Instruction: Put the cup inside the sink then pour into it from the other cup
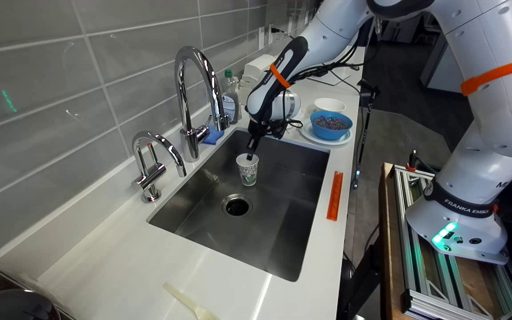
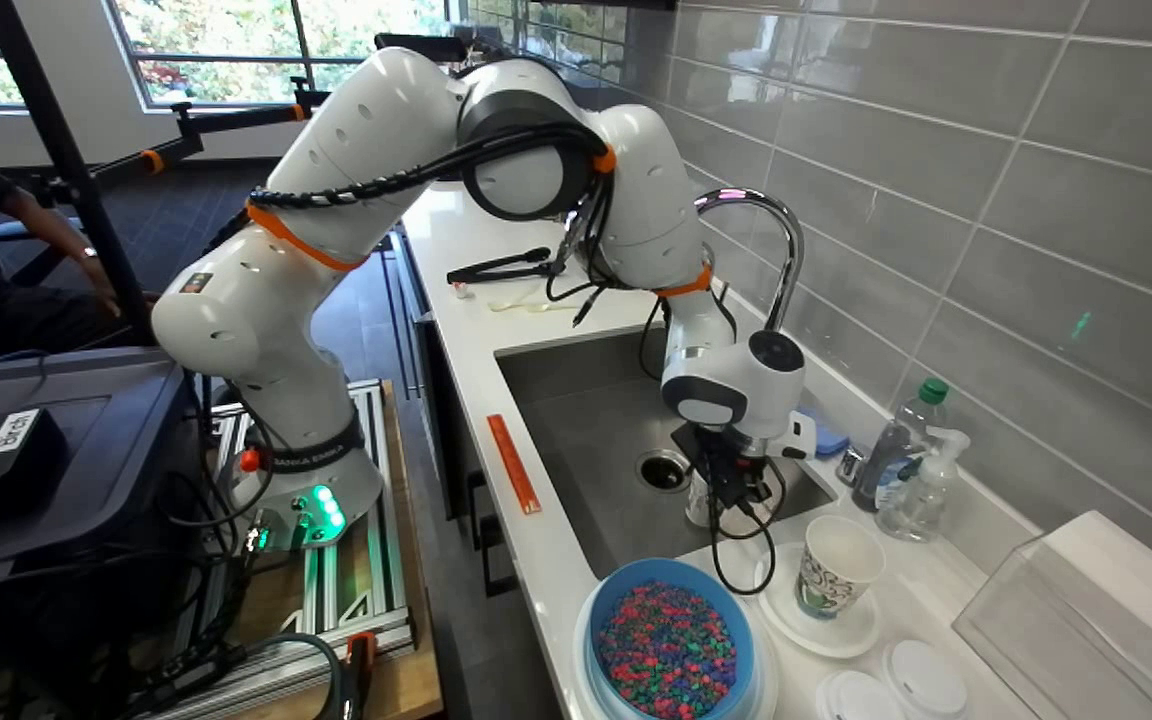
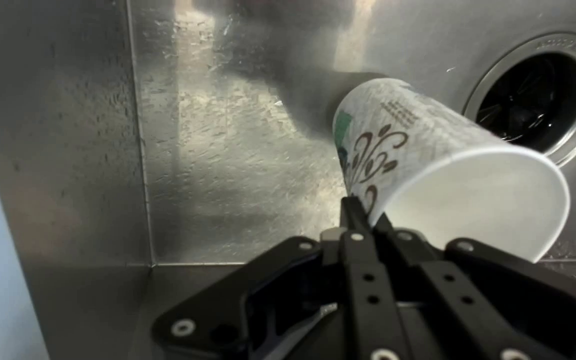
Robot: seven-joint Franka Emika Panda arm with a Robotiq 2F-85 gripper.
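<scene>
Black tub (image 2: 126, 440) far left in an exterior view, then my white arm (image 2: 386, 150), green lights (image 2: 326, 508) lit at its base. Next right: orange strip (image 2: 513, 465) on the bench (image 1: 122, 251), near the front edge, alongside the sink (image 2: 581, 440). Steel basin, round drain (image 1: 237, 206) in the floor. Blue bowl (image 1: 329, 135) by a sink corner, on a white plate (image 1: 306, 132), filled with small multicoloured bits (image 2: 669, 640). Cup (image 1: 248, 172) is inside the sink near the drain, mouth up. I'm holding it: end effector (image 3: 368, 216) pinching the wall at the rim, one finger (image 3: 352, 212) outside, one inside. Can't tell if the cup's bottom is touching the basin floor. Tall chrome faucet (image 2: 791, 255) at the back. Then other cup (image 2: 839, 565), patterned, upright on a small plate (image 2: 841, 637), outside the sink. Far right: green-capped bottle (image 2: 898, 440), pump bottle (image 2: 921, 497) just beside it, two white lids (image 2: 926, 678), clear box (image 2: 1046, 620).
</scene>
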